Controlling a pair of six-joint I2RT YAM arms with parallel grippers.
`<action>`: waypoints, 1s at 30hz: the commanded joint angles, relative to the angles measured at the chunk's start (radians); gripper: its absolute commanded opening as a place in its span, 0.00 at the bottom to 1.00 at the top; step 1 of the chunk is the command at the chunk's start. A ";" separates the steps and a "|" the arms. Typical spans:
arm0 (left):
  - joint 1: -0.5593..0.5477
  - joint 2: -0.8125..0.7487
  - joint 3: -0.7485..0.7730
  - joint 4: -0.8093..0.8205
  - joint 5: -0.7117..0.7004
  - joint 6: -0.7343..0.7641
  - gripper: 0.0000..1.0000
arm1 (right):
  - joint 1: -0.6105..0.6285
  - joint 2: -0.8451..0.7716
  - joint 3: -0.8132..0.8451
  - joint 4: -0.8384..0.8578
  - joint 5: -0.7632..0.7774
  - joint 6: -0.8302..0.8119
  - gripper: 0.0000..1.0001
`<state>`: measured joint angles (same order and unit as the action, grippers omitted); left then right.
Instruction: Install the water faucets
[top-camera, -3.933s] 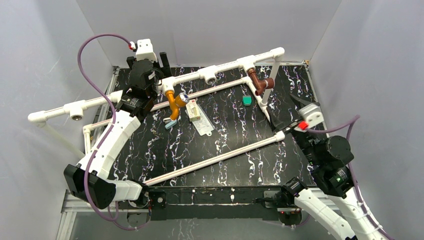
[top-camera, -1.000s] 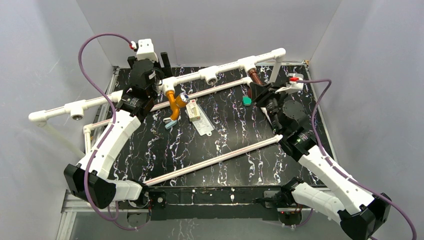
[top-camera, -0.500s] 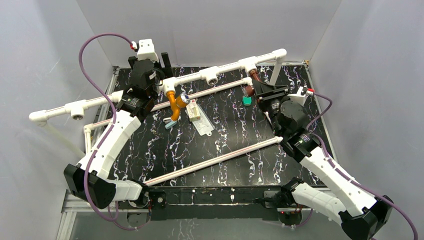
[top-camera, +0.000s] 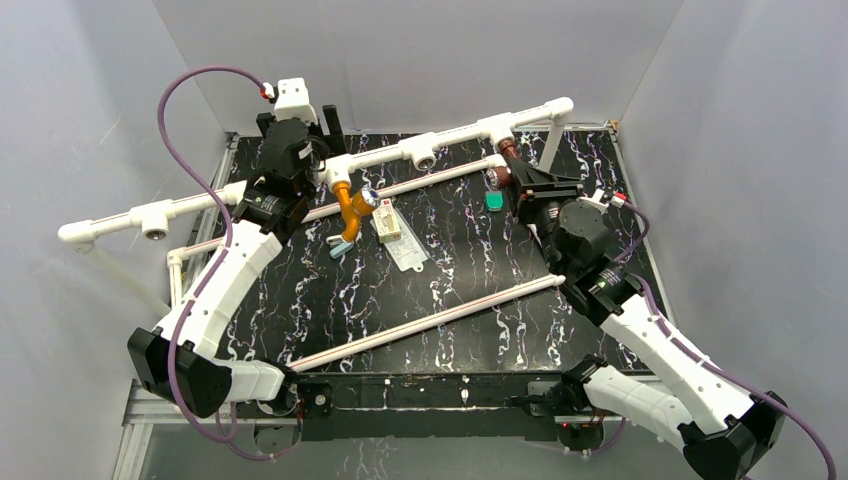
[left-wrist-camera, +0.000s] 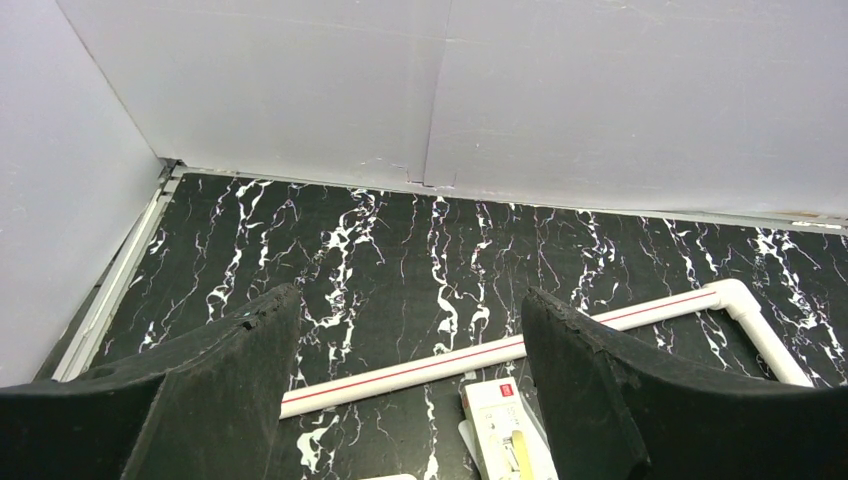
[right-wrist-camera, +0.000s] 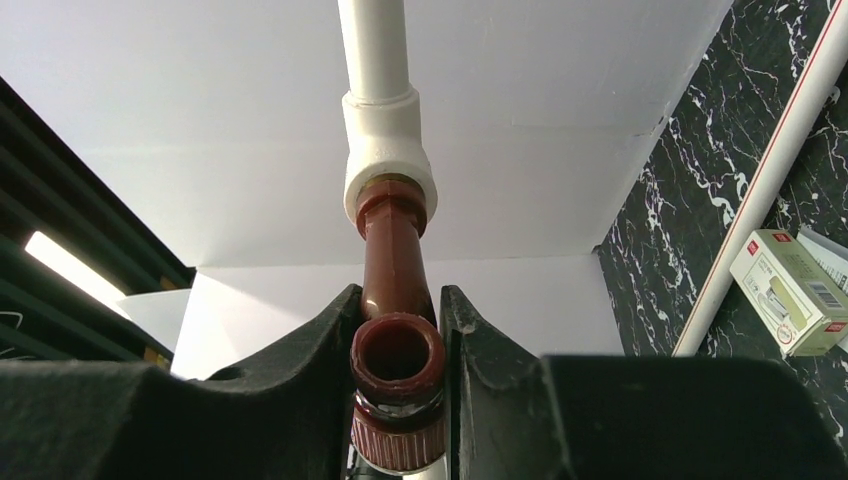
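The dark reddish-brown faucet hangs from a white tee on the raised pipe at the back right. My right gripper is shut on its bent spout. In the right wrist view the spout mouth sits pinched between both fingers, with the stem running up into the tee socket. The orange-yellow faucet, with its silvery knob, hangs from another tee at the back left. My left gripper stands open behind it with nothing between its fingers.
A small green flat piece lies below the brown faucet. A white box and a clear packet lie mid-table. A red-striped white pipe crosses the front. Bare tee sockets face forward on the raised pipe.
The right arm came in from the right edge and shut on the brown faucet's spout. Over the last second its wrist has rolled, turning the faucet. The left arm is still.
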<state>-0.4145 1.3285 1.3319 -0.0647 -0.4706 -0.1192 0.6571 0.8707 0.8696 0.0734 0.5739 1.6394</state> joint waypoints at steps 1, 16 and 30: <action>-0.023 0.111 -0.107 -0.305 0.066 0.002 0.79 | -0.013 -0.078 0.047 0.113 0.115 0.079 0.10; -0.023 0.125 -0.105 -0.310 0.062 0.003 0.79 | -0.012 -0.116 -0.023 0.062 0.075 0.043 0.63; -0.023 0.127 -0.103 -0.310 0.066 0.001 0.79 | -0.012 -0.196 -0.021 -0.112 0.036 -0.138 0.68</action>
<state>-0.4164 1.3338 1.3373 -0.0708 -0.4667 -0.1196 0.6479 0.7090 0.8253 0.0139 0.6056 1.5978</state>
